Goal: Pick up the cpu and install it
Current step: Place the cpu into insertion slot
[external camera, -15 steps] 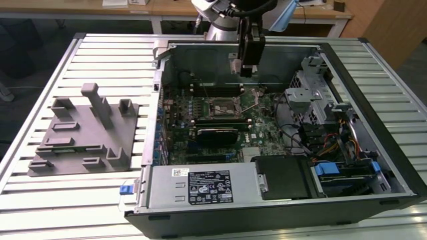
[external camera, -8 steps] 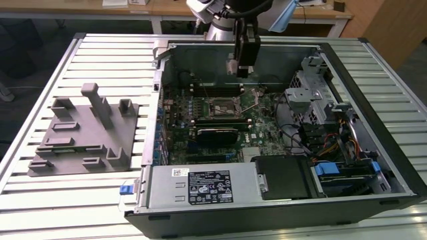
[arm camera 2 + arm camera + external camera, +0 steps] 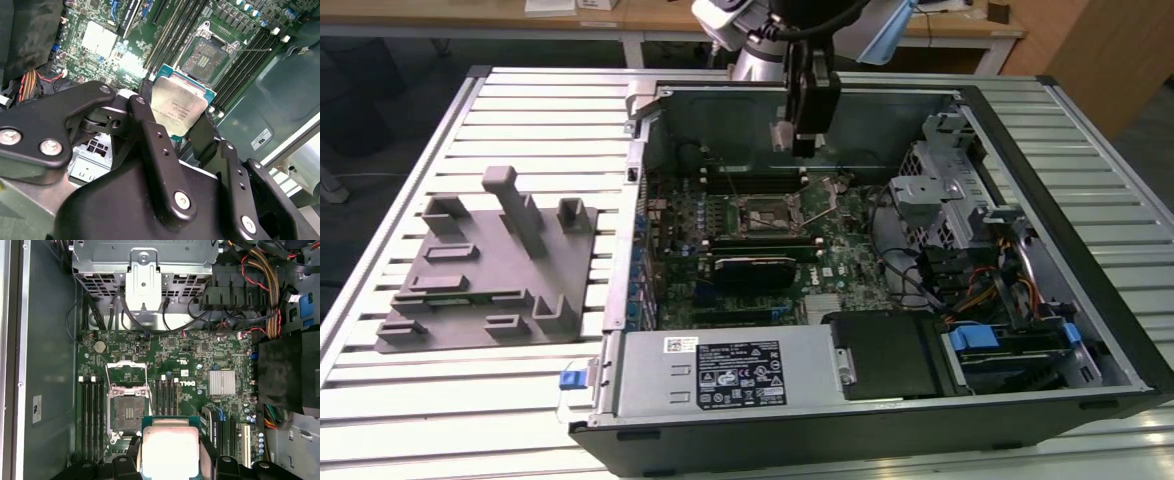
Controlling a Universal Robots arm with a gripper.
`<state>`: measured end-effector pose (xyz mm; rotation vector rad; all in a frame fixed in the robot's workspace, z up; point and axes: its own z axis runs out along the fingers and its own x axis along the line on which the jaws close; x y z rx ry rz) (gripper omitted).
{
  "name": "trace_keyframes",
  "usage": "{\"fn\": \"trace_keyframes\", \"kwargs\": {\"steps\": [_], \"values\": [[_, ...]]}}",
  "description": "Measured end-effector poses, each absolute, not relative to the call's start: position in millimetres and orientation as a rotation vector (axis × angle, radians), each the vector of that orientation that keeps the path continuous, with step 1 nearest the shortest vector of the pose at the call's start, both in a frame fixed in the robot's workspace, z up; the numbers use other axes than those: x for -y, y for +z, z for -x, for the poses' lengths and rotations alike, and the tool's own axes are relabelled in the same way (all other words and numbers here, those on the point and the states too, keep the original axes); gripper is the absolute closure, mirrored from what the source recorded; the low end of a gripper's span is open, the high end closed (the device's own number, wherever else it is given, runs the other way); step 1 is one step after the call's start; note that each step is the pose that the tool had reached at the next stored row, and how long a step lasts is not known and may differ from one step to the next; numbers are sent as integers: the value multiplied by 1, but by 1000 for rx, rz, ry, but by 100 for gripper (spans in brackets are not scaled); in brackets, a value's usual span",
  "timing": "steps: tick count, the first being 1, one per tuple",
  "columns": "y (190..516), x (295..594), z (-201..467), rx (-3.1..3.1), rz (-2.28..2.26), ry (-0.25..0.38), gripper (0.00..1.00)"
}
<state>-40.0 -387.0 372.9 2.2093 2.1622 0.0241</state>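
Observation:
The cpu point(image 3: 179, 107), a small flat square chip with a silvery top and a green rim, sits between the black fingers point(image 3: 150, 145) of my gripper point(image 3: 175, 130), which is shut on it. In the first wrist view the cpu point(image 3: 170, 447) hangs above the motherboard, beside the open socket point(image 3: 127, 412) with its metal frame lifted. The second wrist view shows that socket point(image 3: 205, 55) beyond the chip. In the exterior view my gripper point(image 3: 803, 140) hovers over the open computer case, above the socket point(image 3: 767, 213).
A grey fixture point(image 3: 494, 270) with posts stands on the slatted table at the exterior view's left. Inside the case are a drive cage point(image 3: 145, 270), cable bundles point(image 3: 270, 295), a black shroud point(image 3: 282, 375), memory slots point(image 3: 167, 395) and the power supply point(image 3: 720, 372).

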Motion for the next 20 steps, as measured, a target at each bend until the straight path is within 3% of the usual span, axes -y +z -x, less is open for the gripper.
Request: {"fn": "trace_keyframes", "kwargs": {"steps": [20], "values": [[368, 387, 40, -2162, -2209, 24, 46]]}}
